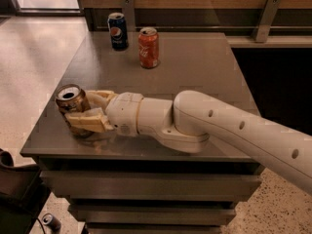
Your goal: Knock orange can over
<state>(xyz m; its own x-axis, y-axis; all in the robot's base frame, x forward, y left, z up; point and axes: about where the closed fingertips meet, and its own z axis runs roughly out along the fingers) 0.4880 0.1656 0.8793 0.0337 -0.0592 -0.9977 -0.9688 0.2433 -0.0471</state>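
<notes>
Pincer (80,108) at near left corner of worktop (195,67), my fingers clamped either side of orange can (70,99); can not yet tipped.

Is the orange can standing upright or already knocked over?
Standing. The orange can shows its silver top facing up, not lying on the table. The gripper is at its side near the table's front left corner.
</notes>
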